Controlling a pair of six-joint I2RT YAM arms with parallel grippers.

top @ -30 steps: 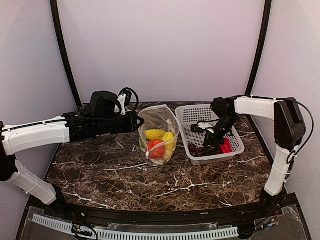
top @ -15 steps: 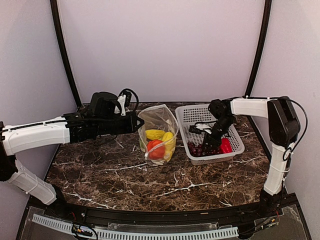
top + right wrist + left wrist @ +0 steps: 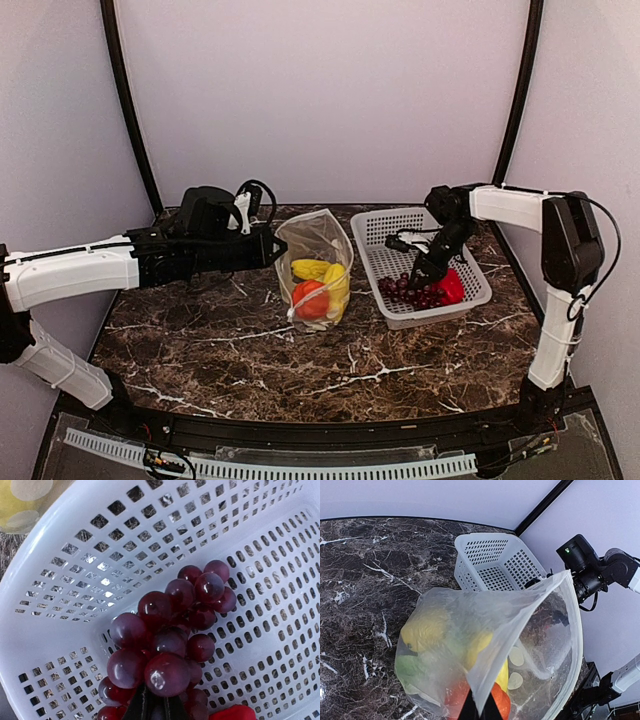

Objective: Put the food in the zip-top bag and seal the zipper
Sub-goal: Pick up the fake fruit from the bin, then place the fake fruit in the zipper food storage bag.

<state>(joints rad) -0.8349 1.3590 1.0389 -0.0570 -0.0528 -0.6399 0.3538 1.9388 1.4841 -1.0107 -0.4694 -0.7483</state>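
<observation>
The zip-top bag stands open on the table with two yellow foods and an orange-red one inside. My left gripper is shut on the bag's near rim and holds the mouth up. The whitish zipper runs round the mouth. In the white basket, my right gripper is shut on the dark purple grapes, its fingers pinched together in the bunch from above. A red pepper lies beside the grapes.
The mesh basket sits right of the bag, almost touching it. A dark curved frame and pale walls close in the table's back and sides. The marble tabletop stretches in front of the bag and basket.
My right gripper has closed on the grapes, and its wrist has shifted slightly back and right over the basket. The left arm and the bag have stayed still.
</observation>
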